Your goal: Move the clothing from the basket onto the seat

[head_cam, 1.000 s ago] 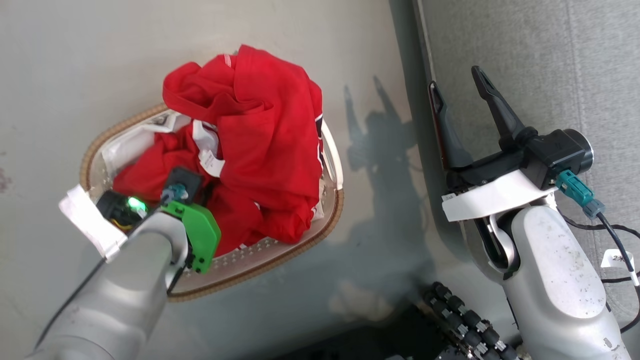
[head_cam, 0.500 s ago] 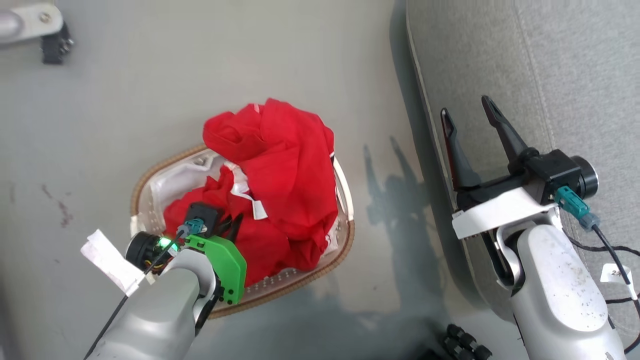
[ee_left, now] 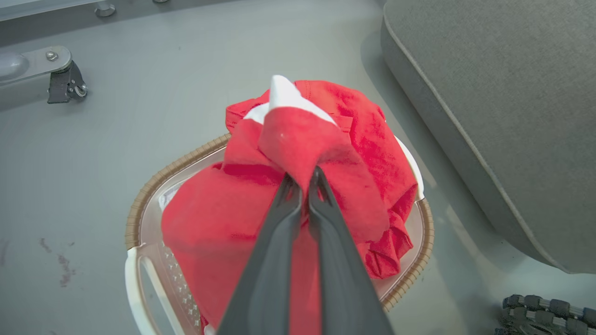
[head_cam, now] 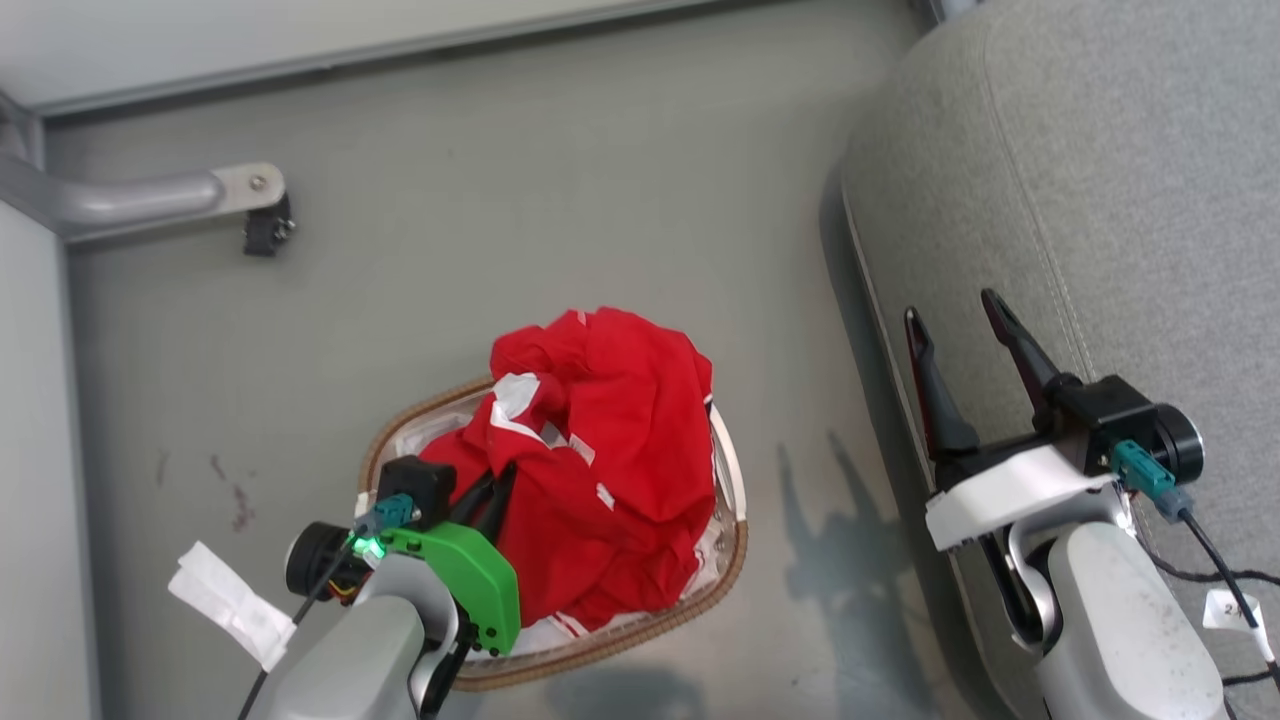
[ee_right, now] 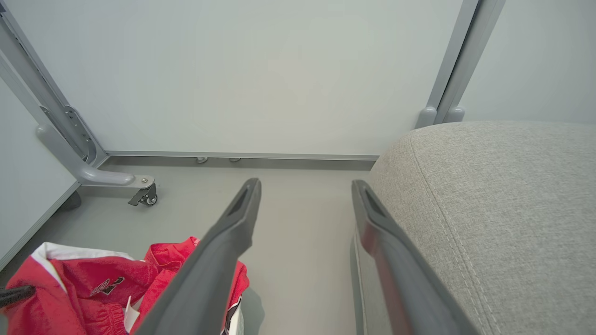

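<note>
One basket [ee_left: 427, 242], one seat [head_cam: 1100, 200], heaped clothing [head_cam: 620, 450]

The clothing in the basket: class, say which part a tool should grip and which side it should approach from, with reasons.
Grip a raised, bunched fold at the top of the clothing, coming from above: the heap stands proud of the basket rim, whose walls probably block a side approach. The left tool is shut on just such a fold.

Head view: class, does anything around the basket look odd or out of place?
The clothing bulges over the basket's far rim, one fold pinched by the left gripper. Dark smudges stain the floor left of the basket.
</note>
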### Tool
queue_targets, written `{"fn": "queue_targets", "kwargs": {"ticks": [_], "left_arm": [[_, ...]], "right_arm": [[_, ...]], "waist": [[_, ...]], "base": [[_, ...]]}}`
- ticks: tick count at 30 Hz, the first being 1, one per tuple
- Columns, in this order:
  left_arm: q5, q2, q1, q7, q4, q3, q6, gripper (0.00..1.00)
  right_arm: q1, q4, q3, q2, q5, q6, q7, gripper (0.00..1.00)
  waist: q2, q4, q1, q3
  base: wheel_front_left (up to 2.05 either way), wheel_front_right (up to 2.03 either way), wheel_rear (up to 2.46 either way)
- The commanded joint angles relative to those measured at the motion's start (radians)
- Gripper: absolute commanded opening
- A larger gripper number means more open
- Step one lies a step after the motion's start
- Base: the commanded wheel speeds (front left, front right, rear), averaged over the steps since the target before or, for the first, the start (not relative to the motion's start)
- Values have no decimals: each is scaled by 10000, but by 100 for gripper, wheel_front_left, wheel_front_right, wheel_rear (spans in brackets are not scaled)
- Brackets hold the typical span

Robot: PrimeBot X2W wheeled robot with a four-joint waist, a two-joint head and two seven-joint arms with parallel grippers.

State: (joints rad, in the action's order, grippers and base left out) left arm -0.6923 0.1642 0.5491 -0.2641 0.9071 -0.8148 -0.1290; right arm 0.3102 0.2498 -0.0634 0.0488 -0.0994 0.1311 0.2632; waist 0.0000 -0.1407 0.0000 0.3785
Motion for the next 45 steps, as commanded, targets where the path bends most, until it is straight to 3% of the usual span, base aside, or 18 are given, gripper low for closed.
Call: {"fn": "queue_targets", "kwargs": {"ticks": [1, 19, 36, 45], "left_arm": [[168, -51, -321, -4, -178, 211, -27, 0], [1682, -479, -1666, -6, -3029, 2250, -28, 0], [2130, -811, -1265, -5, -5958, 3272, -28, 0], [2216, -891, -993, -5, -6536, 3215, -28, 0]], "right_arm": [[-271, 74, 60, 41, 23, -7, 24, 100], [-1682, 301, 173, 39, 96, -7, 24, 100], [-2498, 552, -275, 39, -45, -7, 24, 100], [-2631, 663, -976, 36, 293, -7, 24, 100]], "waist": [[0, 472, 0, -880], [0, 752, 0, -2797], [0, 1012, 0, -3628], [0, 1216, 0, -3789]], "base": [[0, 0, 0], [0, 0, 0], [0, 0, 0], [0, 0, 0]]}}
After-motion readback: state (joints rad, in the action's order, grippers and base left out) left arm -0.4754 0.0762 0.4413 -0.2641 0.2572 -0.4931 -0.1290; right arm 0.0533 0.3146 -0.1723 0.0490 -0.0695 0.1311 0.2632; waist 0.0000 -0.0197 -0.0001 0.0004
